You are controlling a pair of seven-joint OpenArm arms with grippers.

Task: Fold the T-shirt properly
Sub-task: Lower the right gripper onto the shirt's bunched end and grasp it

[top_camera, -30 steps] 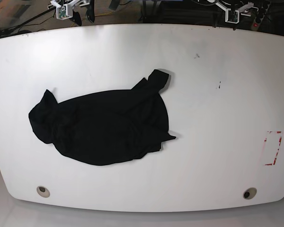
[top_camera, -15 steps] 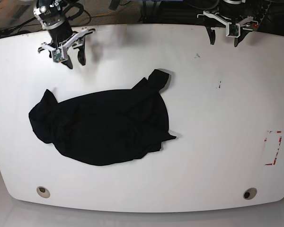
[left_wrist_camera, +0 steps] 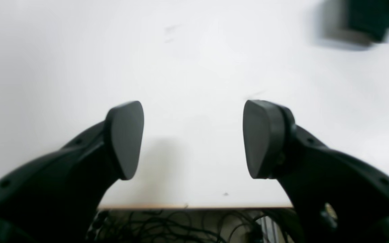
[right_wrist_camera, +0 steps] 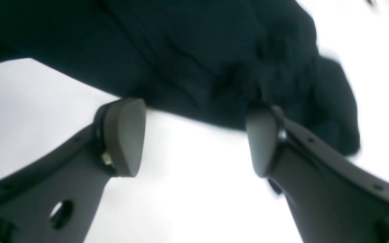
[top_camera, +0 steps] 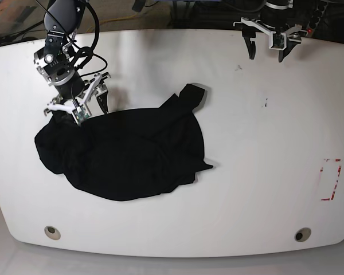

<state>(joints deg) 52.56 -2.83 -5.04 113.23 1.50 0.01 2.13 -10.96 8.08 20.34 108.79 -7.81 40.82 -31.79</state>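
The T-shirt (top_camera: 126, 152) lies crumpled on the white table (top_camera: 264, 143), a black heap left of centre with one sleeve sticking up toward the back. No print shows on it. My right gripper (top_camera: 80, 112) hangs open over the shirt's back-left edge. In the right wrist view the fingers (right_wrist_camera: 123, 135) stand wide apart, the T-shirt (right_wrist_camera: 198, 50) fills the space just past the right gripper (right_wrist_camera: 194, 138), and one tip overlaps the cloth's edge. My left gripper (top_camera: 268, 54) is open at the table's back right, far from the shirt. In the left wrist view the left gripper (left_wrist_camera: 192, 138) has only bare table between its fingers.
A red-marked rectangle (top_camera: 331, 179) sits near the table's right edge. Two round holes (top_camera: 53, 232) (top_camera: 302, 234) lie near the front edge. Cables (left_wrist_camera: 181, 226) hang behind the back edge. A blurred dark shape (left_wrist_camera: 366, 20) shows at the left wrist view's top right.
My right arm has come down from the back left corner to the shirt's back-left edge, and its jaws have widened. The left gripper has stayed by the back edge. The shirt has not moved.
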